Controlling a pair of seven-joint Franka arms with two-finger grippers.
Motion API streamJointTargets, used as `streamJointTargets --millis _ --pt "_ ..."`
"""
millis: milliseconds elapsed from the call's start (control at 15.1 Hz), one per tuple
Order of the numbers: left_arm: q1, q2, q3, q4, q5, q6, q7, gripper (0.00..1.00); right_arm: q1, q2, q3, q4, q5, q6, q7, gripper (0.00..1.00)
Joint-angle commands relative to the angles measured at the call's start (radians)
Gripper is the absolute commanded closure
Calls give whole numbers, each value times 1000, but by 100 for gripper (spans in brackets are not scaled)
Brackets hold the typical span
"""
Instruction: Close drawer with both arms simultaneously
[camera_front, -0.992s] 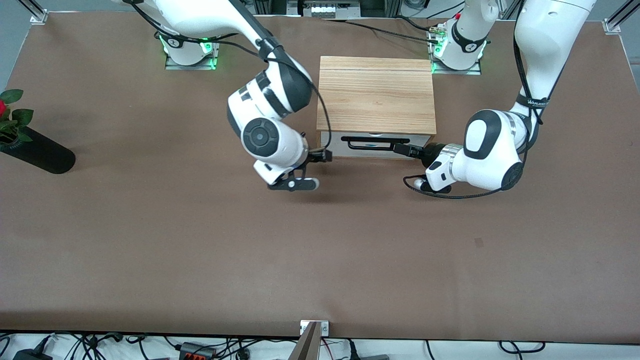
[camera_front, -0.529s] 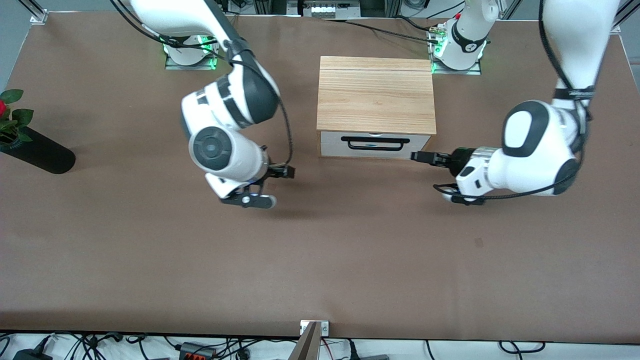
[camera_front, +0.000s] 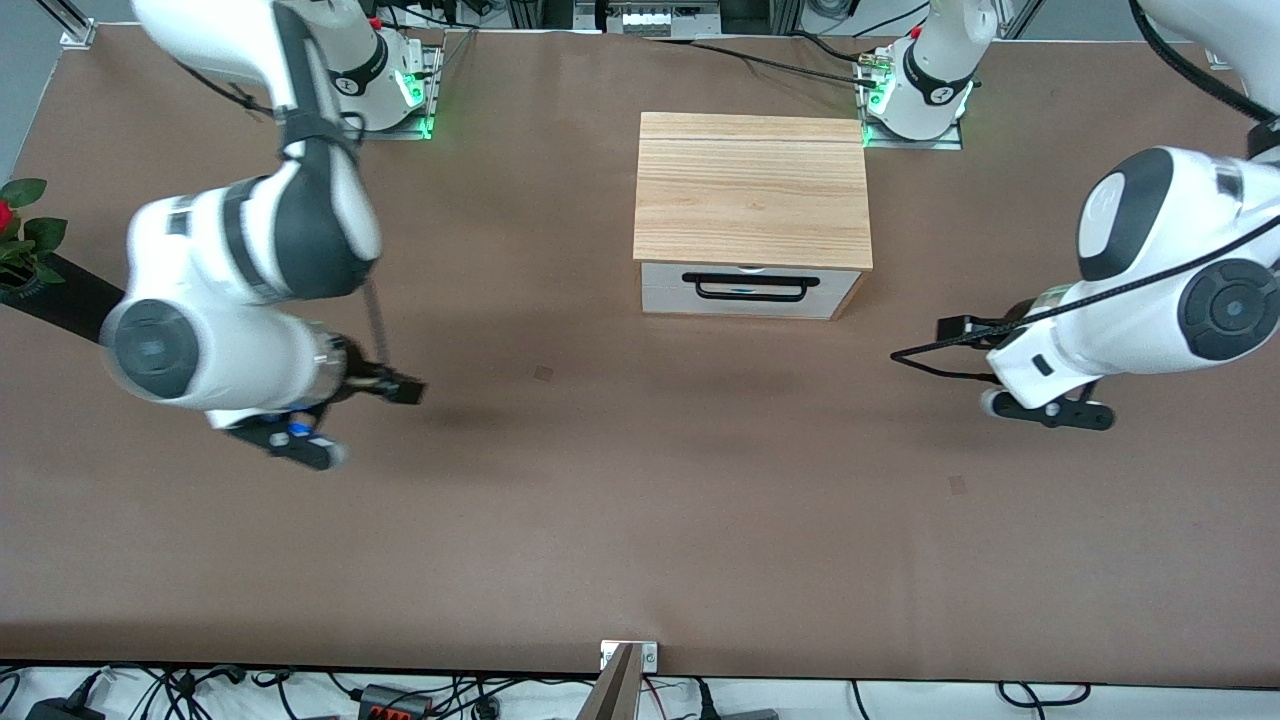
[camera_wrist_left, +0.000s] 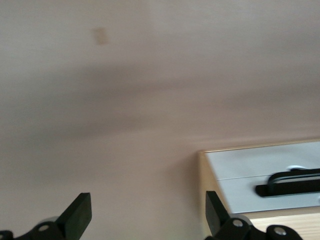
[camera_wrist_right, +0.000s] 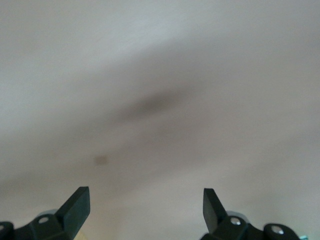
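Observation:
The drawer (camera_front: 748, 290) sits pushed into the light oak box (camera_front: 752, 190); only its white front and black bar handle (camera_front: 750, 288) show, and no wood floor is visible. My left gripper (camera_front: 955, 327) hangs open and empty over bare table, off toward the left arm's end from the drawer. Its wrist view shows its gripper (camera_wrist_left: 147, 212) wide open, with the drawer front (camera_wrist_left: 260, 172) and handle (camera_wrist_left: 290, 182) off to one side. My right gripper (camera_front: 405, 390) is open and empty over bare table toward the right arm's end; its wrist view (camera_wrist_right: 145, 207) shows only tabletop.
A black vase with a red flower (camera_front: 70, 300) lies at the right arm's end of the brown table (camera_front: 640, 500). A small metal bracket (camera_front: 628, 655) sits at the table edge nearest the front camera. Both arm bases stand beside the box.
Both grippers were at the ends of the drawer front one second ago. Both arms have swung away from it, each toward its own end of the table. The drawer looks unchanged.

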Motion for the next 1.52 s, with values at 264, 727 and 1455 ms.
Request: streamJointTargets --millis 264,727,1455 --pt "-61 -218 179 -30 -80 -35 -6 0 -165 -149 14 -8 -69 -72 -191 0" --pt "-101 -414 259 -316 -80 187 6 0 -380 -577 386 -580 -390 259 -359 0" --pt "-93 -398 242 -290 -79 126 9 0 -463 -622 485 -625 -403 198 -374 0"
